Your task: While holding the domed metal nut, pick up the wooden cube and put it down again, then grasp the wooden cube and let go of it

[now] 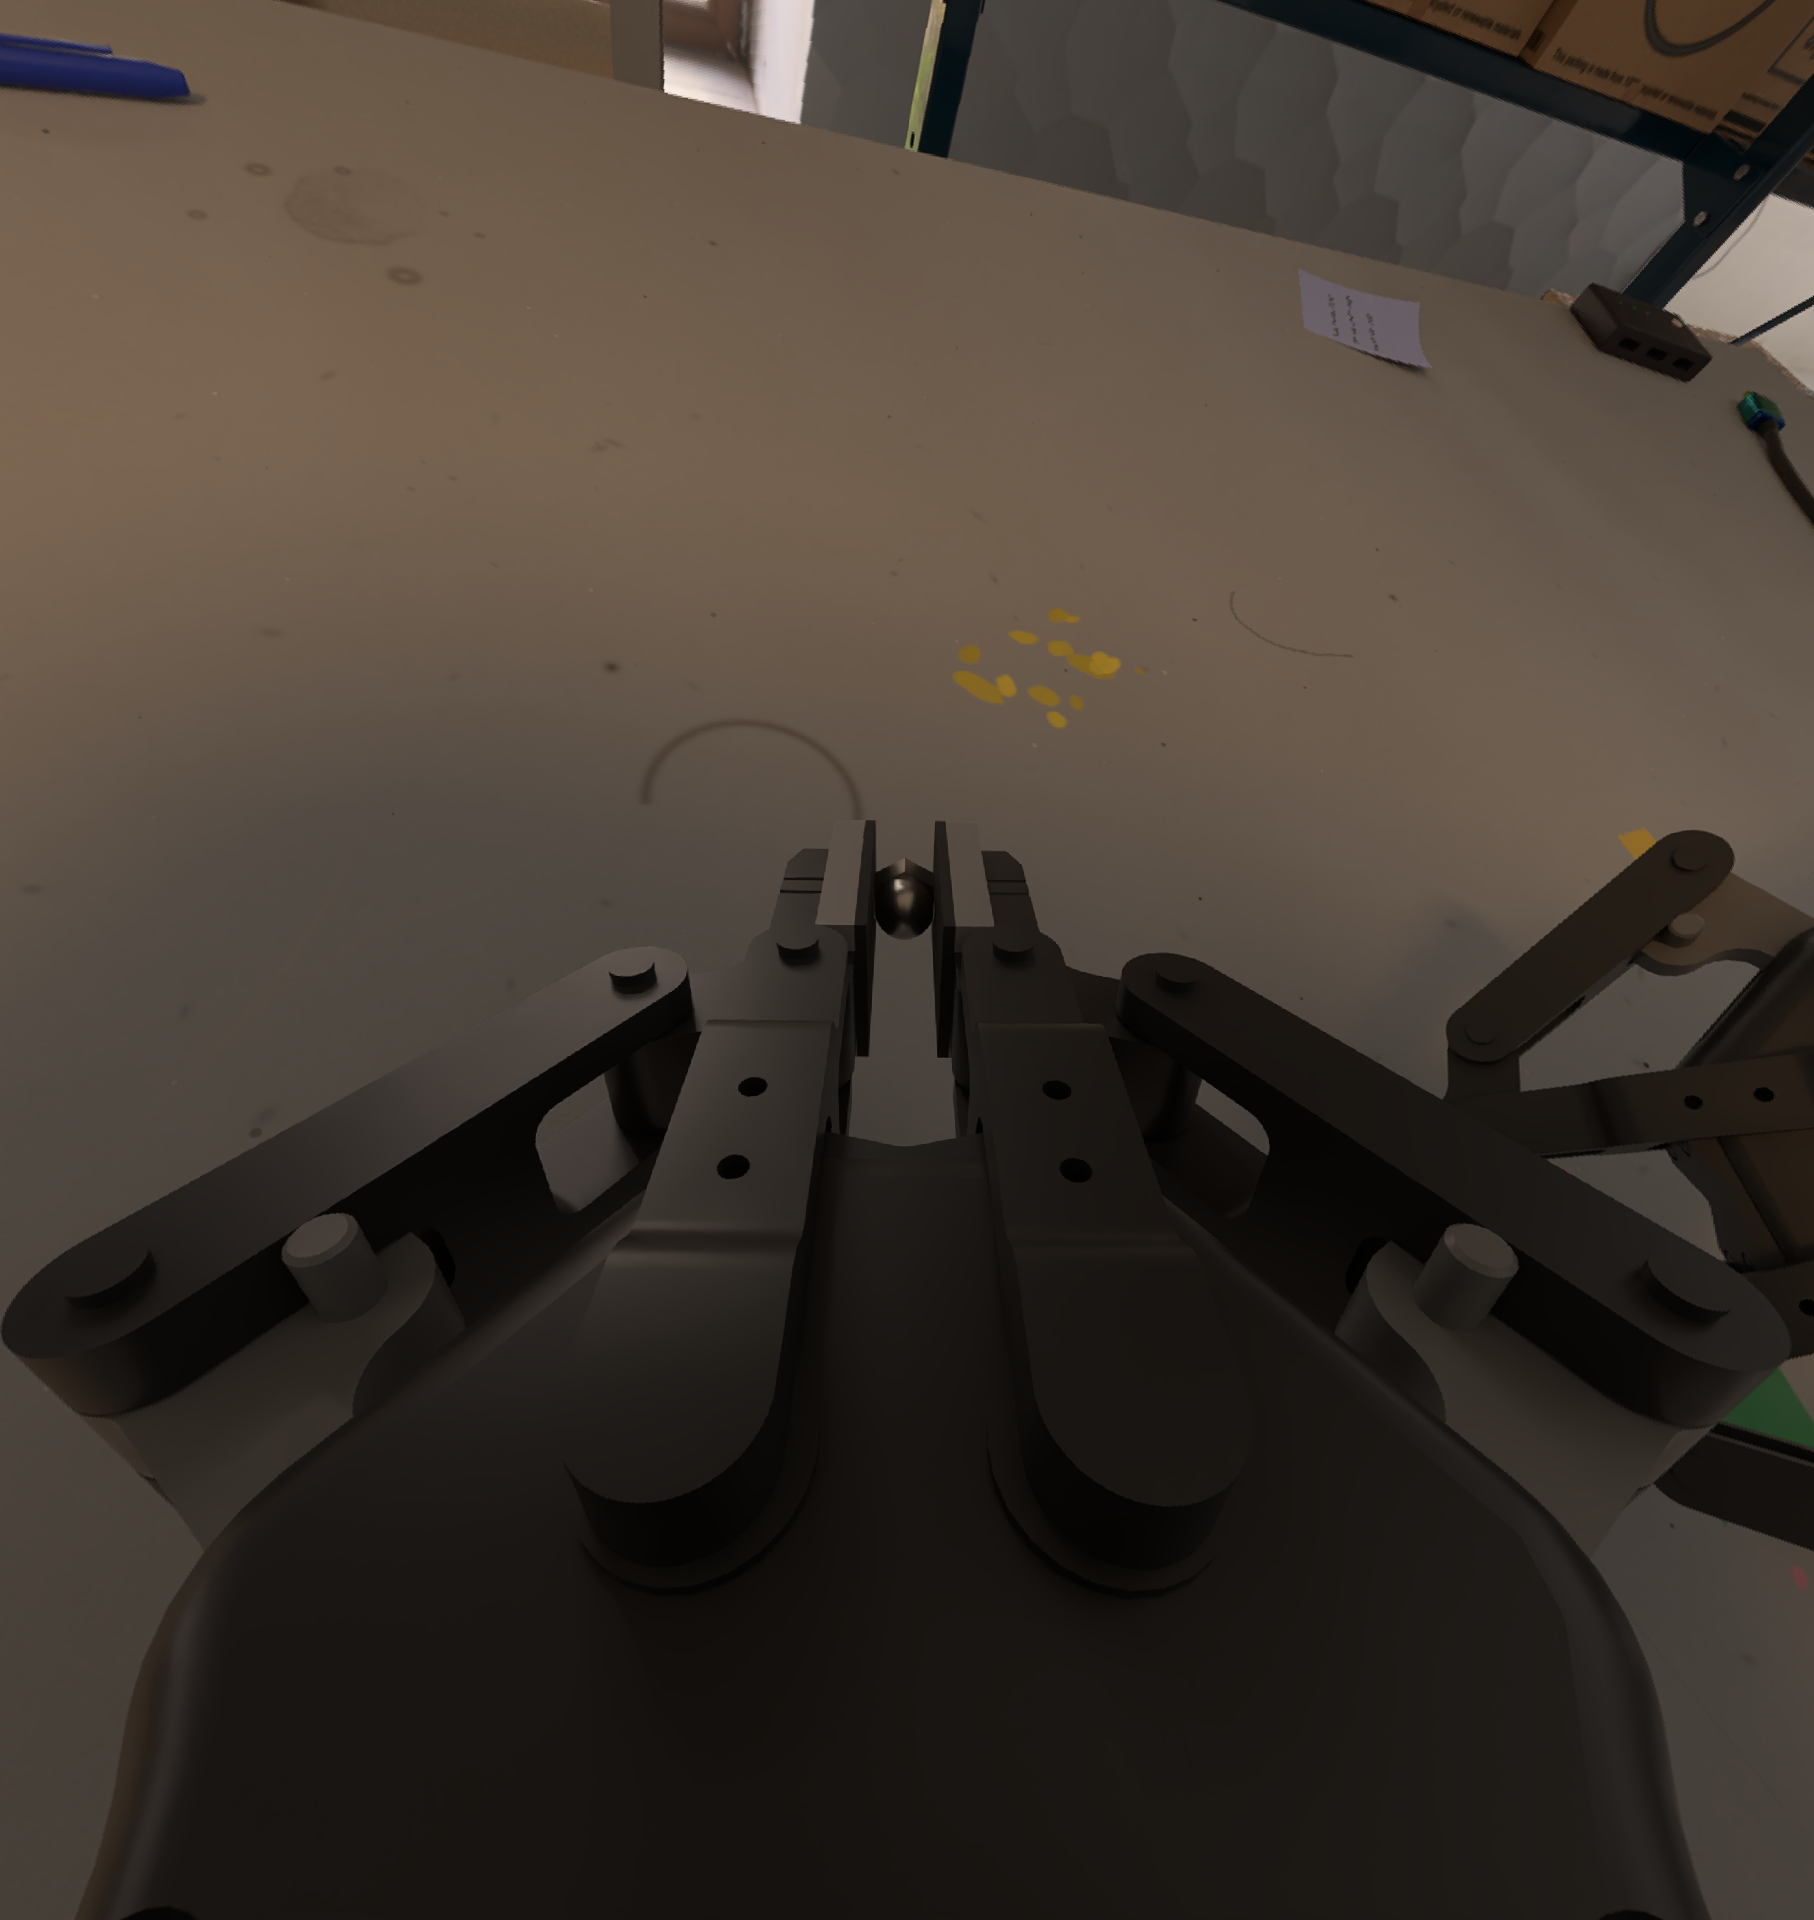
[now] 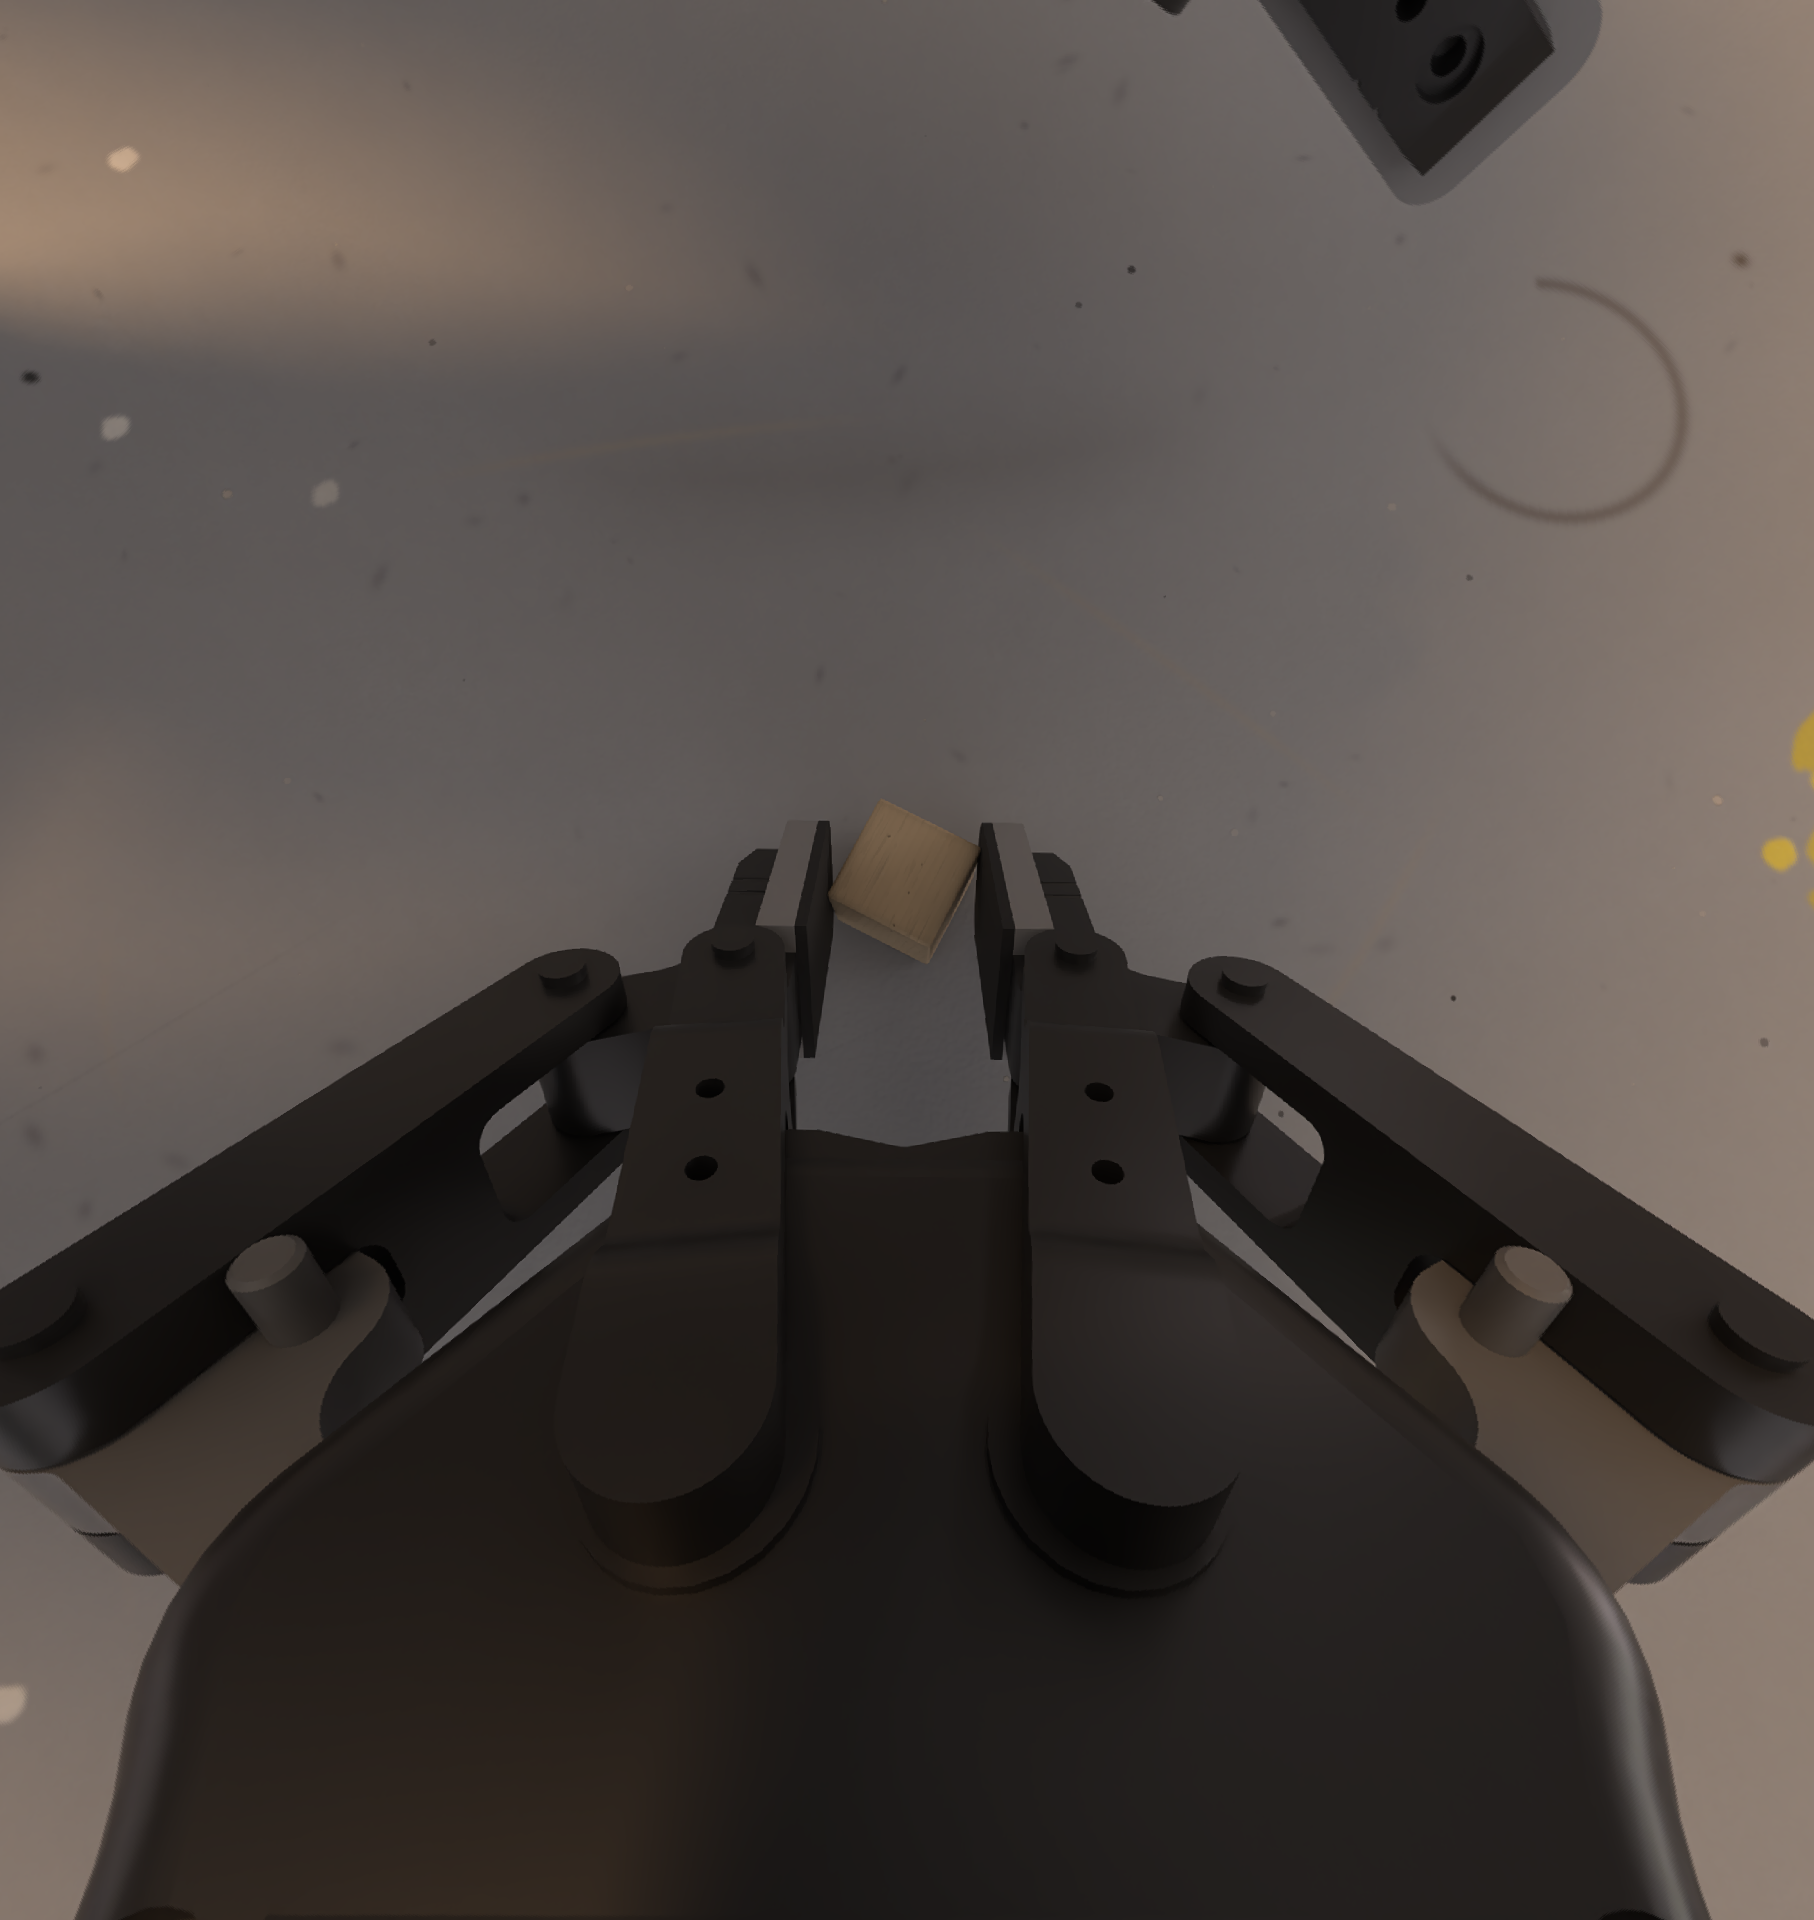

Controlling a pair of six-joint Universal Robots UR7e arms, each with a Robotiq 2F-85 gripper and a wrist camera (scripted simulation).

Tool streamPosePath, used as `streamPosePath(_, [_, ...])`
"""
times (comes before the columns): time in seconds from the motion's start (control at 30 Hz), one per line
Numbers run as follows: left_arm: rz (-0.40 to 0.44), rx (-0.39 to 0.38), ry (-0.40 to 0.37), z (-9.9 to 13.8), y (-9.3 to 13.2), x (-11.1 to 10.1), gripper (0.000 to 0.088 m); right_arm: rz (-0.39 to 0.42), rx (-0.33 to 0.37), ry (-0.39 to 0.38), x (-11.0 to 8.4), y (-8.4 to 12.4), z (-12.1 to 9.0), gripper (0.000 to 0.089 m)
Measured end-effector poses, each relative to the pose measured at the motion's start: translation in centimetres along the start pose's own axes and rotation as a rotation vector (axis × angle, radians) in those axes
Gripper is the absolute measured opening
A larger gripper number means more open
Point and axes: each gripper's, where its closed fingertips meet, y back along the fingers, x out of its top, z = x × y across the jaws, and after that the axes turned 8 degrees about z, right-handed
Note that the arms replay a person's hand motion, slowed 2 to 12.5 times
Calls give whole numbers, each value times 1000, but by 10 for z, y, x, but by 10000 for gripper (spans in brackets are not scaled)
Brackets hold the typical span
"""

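In the left wrist view my left gripper (image 1: pixel 903 883) is shut on the small domed metal nut (image 1: pixel 901 902), which sits between the pads near their tips, above the table. In the right wrist view my right gripper (image 2: pixel 903 883) points down at the table, with its pads on either side of the small wooden cube (image 2: pixel 903 883). The cube is turned at an angle and two of its opposite corners touch the pads. I cannot tell whether the cube rests on the table or is just above it.
The grey-brown table (image 1: pixel 570 468) has yellow paint spots (image 1: pixel 1038 665) and ring marks. A blue pen (image 1: pixel 72 68) lies far left, with a paper note (image 1: pixel 1365 317), a black box (image 1: pixel 1641 332) and a cable (image 1: pixel 1807 499) far right. The other gripper's linkage (image 1: pixel 1589 945) is close on the right. A dark block (image 2: pixel 1433 83) hangs at the top of the right wrist view.
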Motion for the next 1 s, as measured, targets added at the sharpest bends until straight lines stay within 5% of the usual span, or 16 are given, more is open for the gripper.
streamPosePath(1.0, [22,46,16,3,3,-3,99,28,82,-13,-1,1,-1,254])
